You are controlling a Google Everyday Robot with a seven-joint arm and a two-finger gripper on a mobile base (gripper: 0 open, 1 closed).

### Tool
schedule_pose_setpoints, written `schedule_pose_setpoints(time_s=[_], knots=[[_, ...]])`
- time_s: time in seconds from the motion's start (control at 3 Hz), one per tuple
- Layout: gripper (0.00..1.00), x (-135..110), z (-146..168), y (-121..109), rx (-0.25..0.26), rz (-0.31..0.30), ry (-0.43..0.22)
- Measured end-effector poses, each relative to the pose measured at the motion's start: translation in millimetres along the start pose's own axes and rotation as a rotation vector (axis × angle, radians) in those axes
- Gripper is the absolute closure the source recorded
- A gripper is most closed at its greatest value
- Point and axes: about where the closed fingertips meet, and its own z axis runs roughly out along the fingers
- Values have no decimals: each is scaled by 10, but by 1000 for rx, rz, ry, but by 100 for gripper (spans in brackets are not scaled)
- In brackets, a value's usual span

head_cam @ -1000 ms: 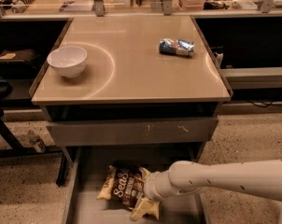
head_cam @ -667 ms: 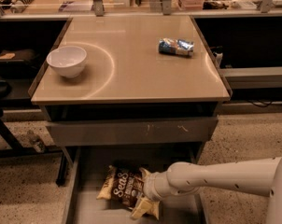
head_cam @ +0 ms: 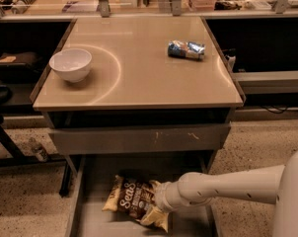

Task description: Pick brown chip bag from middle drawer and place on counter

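The brown chip bag (head_cam: 131,200) lies flat in the open middle drawer (head_cam: 90,221), below the counter, dark brown with white lettering and tan-yellow edges. My gripper (head_cam: 157,209) reaches in from the right on a white arm and sits at the bag's right end, touching or over its edge. The bag rests on the drawer's bottom. The counter (head_cam: 139,78) is a glossy beige tabletop above the drawer.
A white bowl (head_cam: 70,64) stands at the counter's left. A small blue-and-white packet (head_cam: 186,49) lies at its back right. A closed grey drawer front (head_cam: 139,138) hangs just above the open drawer. Speckled floor lies on both sides.
The bag stays where it was; the gripper has moved down a little and is closing. The arm's upper part shows a little further in at the right edge.
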Motion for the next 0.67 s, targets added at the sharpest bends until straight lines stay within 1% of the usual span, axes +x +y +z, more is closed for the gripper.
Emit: schedule_pose_setpoints(time_s=[0.67], knots=[[66, 0, 1, 1, 0, 0, 0]])
